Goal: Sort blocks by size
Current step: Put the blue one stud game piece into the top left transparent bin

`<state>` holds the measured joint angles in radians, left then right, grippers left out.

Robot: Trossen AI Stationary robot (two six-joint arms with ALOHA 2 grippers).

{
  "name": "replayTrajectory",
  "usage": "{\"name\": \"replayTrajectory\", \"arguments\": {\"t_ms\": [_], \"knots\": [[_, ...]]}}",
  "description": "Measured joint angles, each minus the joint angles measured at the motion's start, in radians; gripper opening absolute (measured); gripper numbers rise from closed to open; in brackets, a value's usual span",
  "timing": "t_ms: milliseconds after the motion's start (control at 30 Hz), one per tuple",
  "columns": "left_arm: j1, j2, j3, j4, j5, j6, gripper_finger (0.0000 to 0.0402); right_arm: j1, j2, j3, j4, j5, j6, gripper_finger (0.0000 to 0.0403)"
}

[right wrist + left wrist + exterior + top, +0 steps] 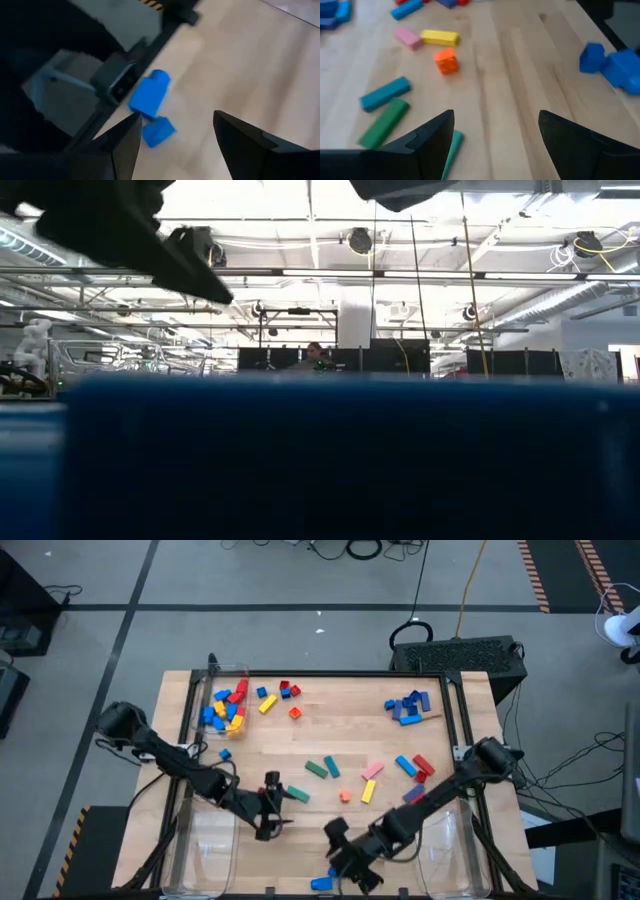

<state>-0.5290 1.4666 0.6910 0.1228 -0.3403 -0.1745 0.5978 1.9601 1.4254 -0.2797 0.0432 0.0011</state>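
Blocks lie scattered on the wooden table (330,730): green bars (322,768), an orange cube (446,60), a yellow brick (440,36), a pink one (407,37) and a blue group (407,707) at the far right. My left gripper (274,806) hangs open over the near-left part, just short of a teal-green brick (297,795) lying flat. My right gripper (340,858) is open near the front edge, with two blue blocks (150,100) on the table ahead of its fingers. Nothing is between either pair of fingers.
A clear bin (228,675) holding several blocks stands at the far left. Two more clear bins (205,850) (447,850) stand at the near corners. In the low view a blue block (340,460) right before the camera hides the table top.
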Motion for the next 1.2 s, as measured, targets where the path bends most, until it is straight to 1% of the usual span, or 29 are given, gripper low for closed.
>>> {"name": "replayTrajectory", "arguments": {"t_ms": [100, 167, 333, 400, 467, 533, 733, 867, 1000, 1200], "knots": [[-0.017, 0.050, 0.000, 0.030, -0.008, -0.025, 0.0290, 0.024, 0.045, 0.000, 0.050, 0.001, -0.050, 0.0233], [-0.017, 0.079, 0.000, 0.033, -0.008, -0.061, 0.0290, 0.029, 0.070, 0.000, 0.091, 0.002, -0.062, 0.0233], [-0.019, 0.131, 0.000, 0.049, -0.010, -0.160, 0.0290, 0.032, 0.112, -0.001, 0.128, 0.002, -0.074, 0.0233], [-0.020, 0.143, 0.000, 0.059, -0.010, -0.180, 0.0290, 0.032, 0.120, -0.001, 0.171, -0.031, -0.074, 0.0233], [-0.023, 0.144, -0.001, 0.051, -0.011, -0.185, 0.0290, 0.033, 0.138, 0.000, 0.218, -0.067, -0.071, 0.0233], [-0.023, 0.144, 0.000, 0.055, -0.014, -0.185, 0.0290, 0.035, 0.160, 0.000, 0.258, -0.080, -0.069, 0.0233], [-0.022, 0.144, 0.000, 0.053, -0.035, -0.185, 0.0290, 0.033, 0.185, 0.000, 0.288, -0.089, -0.072, 0.0233], [-0.022, 0.144, 0.000, 0.052, -0.035, -0.184, 0.0290, 0.039, 0.187, 0.002, 0.288, -0.081, -0.106, 0.0232], [-0.022, 0.144, 0.000, 0.051, -0.035, -0.185, 0.0290, 0.033, 0.186, 0.002, 0.283, -0.077, -0.117, 0.0217], [-0.022, 0.144, 0.000, 0.051, -0.035, -0.184, 0.0290, 0.018, 0.164, 0.002, 0.260, -0.086, -0.122, 0.0177]]}}
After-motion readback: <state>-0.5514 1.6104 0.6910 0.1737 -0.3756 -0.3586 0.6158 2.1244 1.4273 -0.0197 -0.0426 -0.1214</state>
